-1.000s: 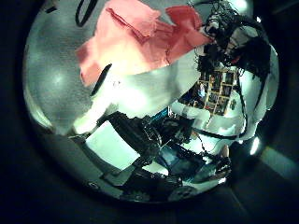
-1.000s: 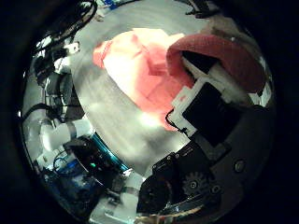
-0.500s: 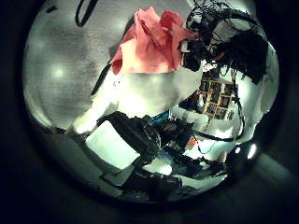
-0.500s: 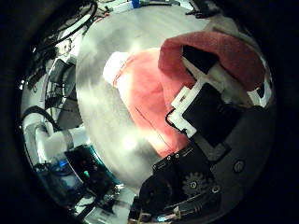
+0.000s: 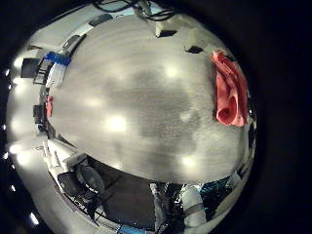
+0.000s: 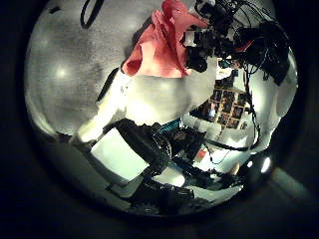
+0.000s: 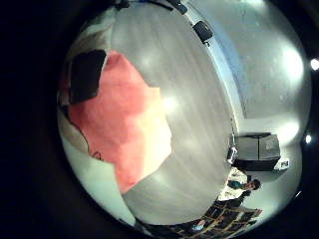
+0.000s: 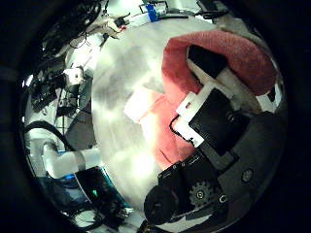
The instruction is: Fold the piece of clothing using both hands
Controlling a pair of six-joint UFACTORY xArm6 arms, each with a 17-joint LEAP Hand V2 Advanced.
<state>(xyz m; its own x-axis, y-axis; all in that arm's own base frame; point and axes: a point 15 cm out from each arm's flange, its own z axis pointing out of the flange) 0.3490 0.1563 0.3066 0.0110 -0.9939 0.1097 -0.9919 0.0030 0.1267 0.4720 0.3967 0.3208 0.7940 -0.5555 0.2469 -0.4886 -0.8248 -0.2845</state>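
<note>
The piece of clothing (image 5: 230, 90) lies bunched in a narrow strip near one edge of the table (image 5: 127, 107) in the left little finger side palm view. In the left thumb side palm view the clothing (image 6: 158, 45) lies away from my left hand (image 6: 135, 149), whose fingers (image 6: 105, 105) are relaxed and hold nothing; the other hand (image 6: 214, 45) sits on the cloth. In the right thumb side palm view my right hand (image 8: 209, 112) has the clothing (image 8: 233, 53) draped over and gripped by its fingers. The clothing (image 7: 125, 110) fills much of the right little finger side palm view.
Small objects (image 5: 57, 60) and a stand (image 5: 161, 27) sit along the table's edges. Clutter and equipment (image 8: 68, 73) lie beyond the table edge in the right thumb side palm view. A dark box (image 7: 257, 149) stands off the table.
The clothing has been drawn away from my left hand and gathered into a smaller bunch. My right hand still grips it and has carried it over, so less cloth lies spread on the table.
</note>
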